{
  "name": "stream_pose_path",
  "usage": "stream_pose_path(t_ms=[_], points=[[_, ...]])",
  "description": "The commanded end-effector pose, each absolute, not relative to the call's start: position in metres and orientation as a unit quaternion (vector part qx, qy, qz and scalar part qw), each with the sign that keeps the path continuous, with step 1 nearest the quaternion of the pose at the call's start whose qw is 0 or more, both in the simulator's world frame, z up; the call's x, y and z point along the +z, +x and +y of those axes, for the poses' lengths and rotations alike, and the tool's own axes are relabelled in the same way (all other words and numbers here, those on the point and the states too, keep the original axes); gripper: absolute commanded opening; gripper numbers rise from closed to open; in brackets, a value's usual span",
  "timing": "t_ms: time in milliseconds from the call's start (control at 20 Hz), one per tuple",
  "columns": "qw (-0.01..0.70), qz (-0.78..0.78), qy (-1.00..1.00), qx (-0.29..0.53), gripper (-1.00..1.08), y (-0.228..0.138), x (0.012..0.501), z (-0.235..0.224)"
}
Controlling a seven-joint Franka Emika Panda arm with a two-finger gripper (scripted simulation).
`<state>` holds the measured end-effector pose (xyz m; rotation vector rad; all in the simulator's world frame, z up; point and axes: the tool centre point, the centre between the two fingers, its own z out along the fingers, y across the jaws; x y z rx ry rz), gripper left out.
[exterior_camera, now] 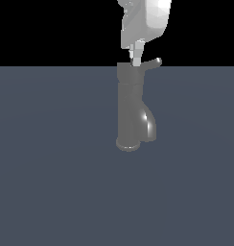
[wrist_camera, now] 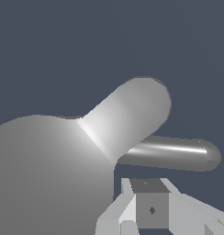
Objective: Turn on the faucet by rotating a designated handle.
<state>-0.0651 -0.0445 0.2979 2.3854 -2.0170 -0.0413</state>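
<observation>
The white fingers (exterior_camera: 137, 54) point straight down. Their tips sit right at the top of the faucet (exterior_camera: 131, 108). In the exterior view they look like one narrow piece, and in the wrist view only one finger (wrist_camera: 150, 204) shows well. So I cannot tell if the gripper (exterior_camera: 136, 58) is spread apart or squeezed together, or if it grips anything.

Just beside the fingertips is the wide cap on top of the faucet. The tips seem to be just in front of it in the exterior view, but I cannot tell if they touch it.

The handle (exterior_camera: 152, 63) is just beside the fingertips, toward the exterior view's right. It is a thin grey lever that sticks out sideways from the cap and tips up a little at its end. In the wrist view the handle (wrist_camera: 127, 117) looks like a fat rounded bar just past the finger, and I cannot tell if they touch.

Lower down, below the fingers, is the shiny curved spout (exterior_camera: 148, 125). It bends down on the same side as the handle. The faucet stands upright on its round base on the flat blue-grey floor (exterior_camera: 52, 182).

Above the fingers is the big white body of the arm (exterior_camera: 145, 19).
</observation>
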Motion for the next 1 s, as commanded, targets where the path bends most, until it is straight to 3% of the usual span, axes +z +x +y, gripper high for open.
stream_pose_path(t_ms=[0, 50, 100, 950], points=[[0.0, -0.684, 0.729, 0.0, -1.0, -0.053, 0.298, -0.112], [0.0, -0.684, 0.729, 0.0, -1.0, -0.053, 0.298, -0.112], [0.009, -0.649, 0.761, -0.013, -1.0, -0.062, 0.298, -0.054], [0.003, -0.672, 0.74, -0.005, -1.0, -0.013, 0.297, -0.099]])
